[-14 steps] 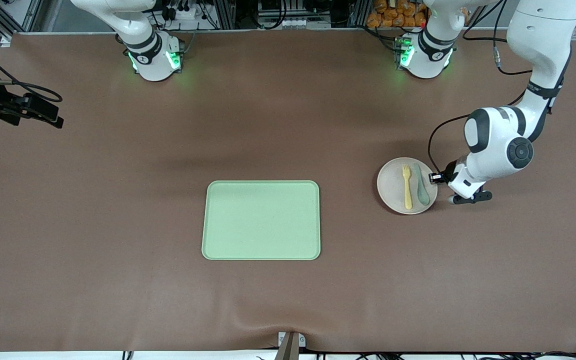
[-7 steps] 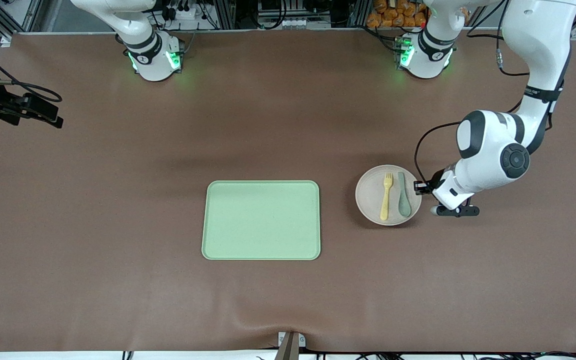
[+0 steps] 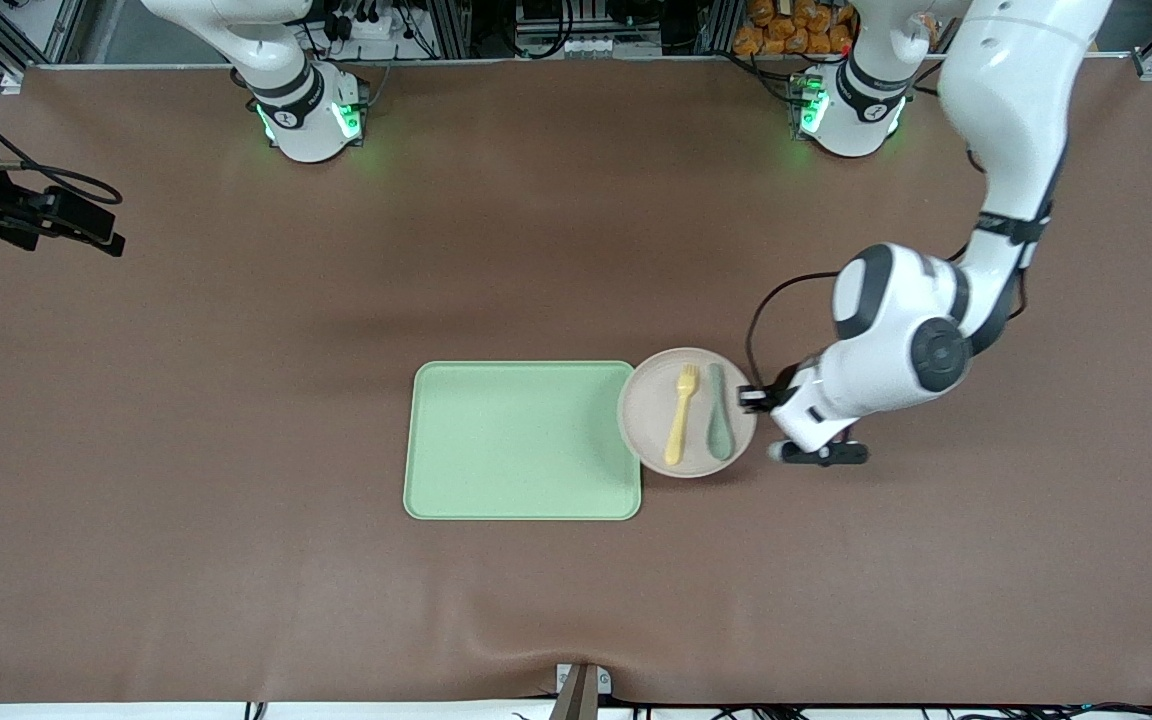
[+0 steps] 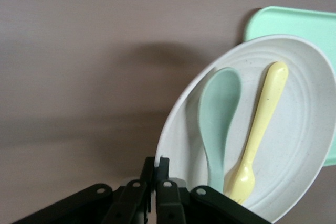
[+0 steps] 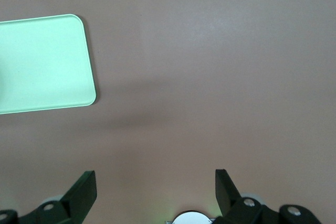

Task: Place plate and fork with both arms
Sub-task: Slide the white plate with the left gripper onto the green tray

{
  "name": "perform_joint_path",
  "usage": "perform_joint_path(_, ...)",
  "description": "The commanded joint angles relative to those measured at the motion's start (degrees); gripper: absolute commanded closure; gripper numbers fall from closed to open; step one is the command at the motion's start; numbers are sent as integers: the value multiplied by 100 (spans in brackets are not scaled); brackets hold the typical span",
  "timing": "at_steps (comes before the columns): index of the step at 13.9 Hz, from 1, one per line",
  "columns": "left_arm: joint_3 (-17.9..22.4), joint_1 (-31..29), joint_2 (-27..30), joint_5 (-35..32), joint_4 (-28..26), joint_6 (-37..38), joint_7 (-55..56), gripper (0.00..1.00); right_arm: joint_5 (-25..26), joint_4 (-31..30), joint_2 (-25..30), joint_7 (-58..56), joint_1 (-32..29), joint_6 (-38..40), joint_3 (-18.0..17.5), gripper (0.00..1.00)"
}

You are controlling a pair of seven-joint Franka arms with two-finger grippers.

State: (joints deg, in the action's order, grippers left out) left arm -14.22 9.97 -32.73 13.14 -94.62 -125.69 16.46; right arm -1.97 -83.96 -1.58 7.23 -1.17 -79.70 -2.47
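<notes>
The right gripper [image 5: 152, 192] is held wide open and empty above bare table, the tray's [image 3: 521, 440] edge is overlapped by the plate [image 3: 651, 415], on which the fork [image 3: 679, 414] lies lengthwise, tines toward the bases, beside the spoon [image 3: 717, 418], and the plate's rim is pinched by the closed left gripper [image 4: 156, 174].

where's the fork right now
The fork lies on the plate beside the spoon, held by the left gripper over the tray's edge.
</notes>
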Motion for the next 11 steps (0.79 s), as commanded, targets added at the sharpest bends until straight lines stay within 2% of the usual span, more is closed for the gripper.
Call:
perform_joint_path(1, 25, 452, -970, 66, 1293, 72, 611, 100, -85, -32, 43, -72, -129, 24, -52, 0)
perform_joint_path(3, 25, 619, -1340, 75, 1664, -208, 797, 100, -85, -32, 35, -64, -129, 24, -52, 0)
perform_joint_path(7, 42, 1067, -1728, 84, 1701, -1210, 1305, 100, -85, -32, 43, -72, -138, 50, -52, 0)
perform_joint_path(11, 51, 1296, -1877, 84, 1701, -1238, 1421, 100, -85, -32, 35, -72, -155, 59, -52, 0)
